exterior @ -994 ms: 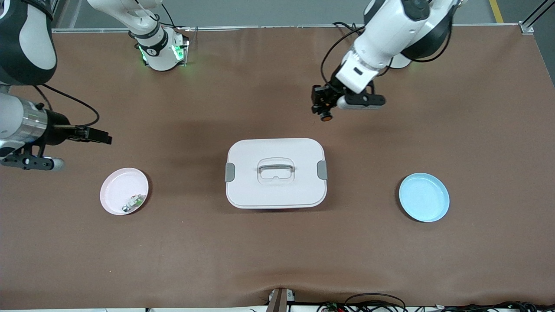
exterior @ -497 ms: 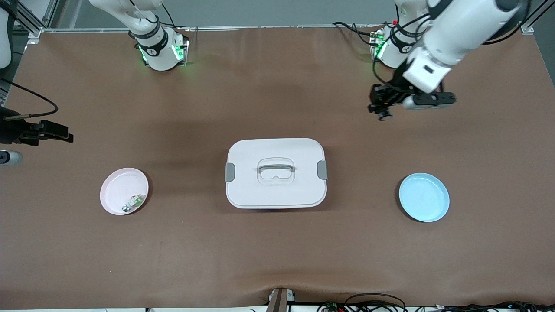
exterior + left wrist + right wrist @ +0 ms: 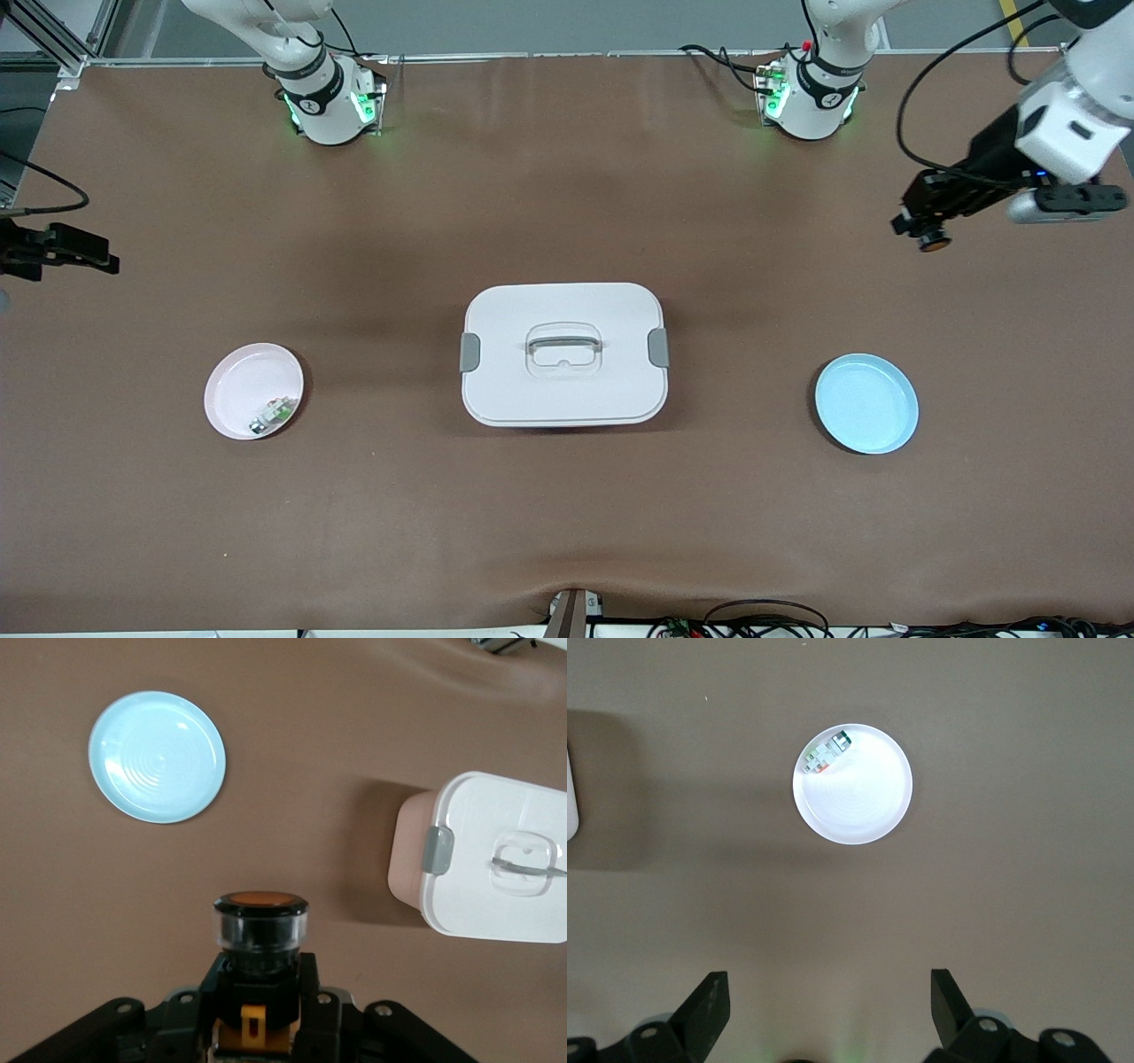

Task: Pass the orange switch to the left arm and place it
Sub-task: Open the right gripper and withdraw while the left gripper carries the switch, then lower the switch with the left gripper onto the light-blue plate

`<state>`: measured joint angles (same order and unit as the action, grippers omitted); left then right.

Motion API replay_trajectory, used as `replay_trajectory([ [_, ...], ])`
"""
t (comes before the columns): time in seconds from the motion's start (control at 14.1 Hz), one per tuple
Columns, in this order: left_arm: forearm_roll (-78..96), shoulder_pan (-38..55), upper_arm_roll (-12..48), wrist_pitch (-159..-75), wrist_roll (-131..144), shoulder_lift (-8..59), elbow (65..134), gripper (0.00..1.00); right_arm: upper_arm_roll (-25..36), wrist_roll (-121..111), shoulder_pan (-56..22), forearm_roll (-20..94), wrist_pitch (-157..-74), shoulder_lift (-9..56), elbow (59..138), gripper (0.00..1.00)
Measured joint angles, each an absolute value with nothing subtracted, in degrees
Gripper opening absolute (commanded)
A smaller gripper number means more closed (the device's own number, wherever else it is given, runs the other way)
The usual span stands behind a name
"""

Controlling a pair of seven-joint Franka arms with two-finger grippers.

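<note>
The left gripper [image 3: 921, 232] hangs over the bench [image 3: 567, 514] toward the left arm's end, fingers clenched on the orange switch [image 3: 932, 241]. The right gripper [image 3: 75, 248] waits, fingers spread.

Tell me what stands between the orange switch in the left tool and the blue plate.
Nothing visible does. The left tool, shut on the orange switch, hangs over bare table toward the left arm's end. The blue plate lies apart from the box, which sits mid-table, off that path. The right tool waits open at the right arm's end.
</note>
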<state>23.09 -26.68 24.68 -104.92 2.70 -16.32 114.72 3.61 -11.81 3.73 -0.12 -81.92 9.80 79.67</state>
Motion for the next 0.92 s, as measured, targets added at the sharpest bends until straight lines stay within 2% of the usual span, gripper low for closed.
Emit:
replay_trajectory([
  [0.36,20.3,-30.8,24.8,-104.7,0.1,-14.3,110.6,0.00,3.6,-12.0,5.4,-0.1,-82.0,9.3,79.4,1.00],
  [0.71,15.3,-31.1,24.9,-104.7,-0.1,-8.5,105.0,0.00,3.1,-12.1,5.4,-0.1,-81.5,9.1,77.0,1.00],
  [0.85,12.8,-28.5,22.6,-104.7,-0.1,-5.6,102.6,0.00,2.7,-12.1,5.3,0.1,-80.7,8.8,76.9,1.00],
  [0.92,12.1,-24.8,19.1,-104.7,0.1,-4.2,101.5,0.00,2.7,-12.1,5.3,0.3,-80.5,8.7,76.9,1.00],
])
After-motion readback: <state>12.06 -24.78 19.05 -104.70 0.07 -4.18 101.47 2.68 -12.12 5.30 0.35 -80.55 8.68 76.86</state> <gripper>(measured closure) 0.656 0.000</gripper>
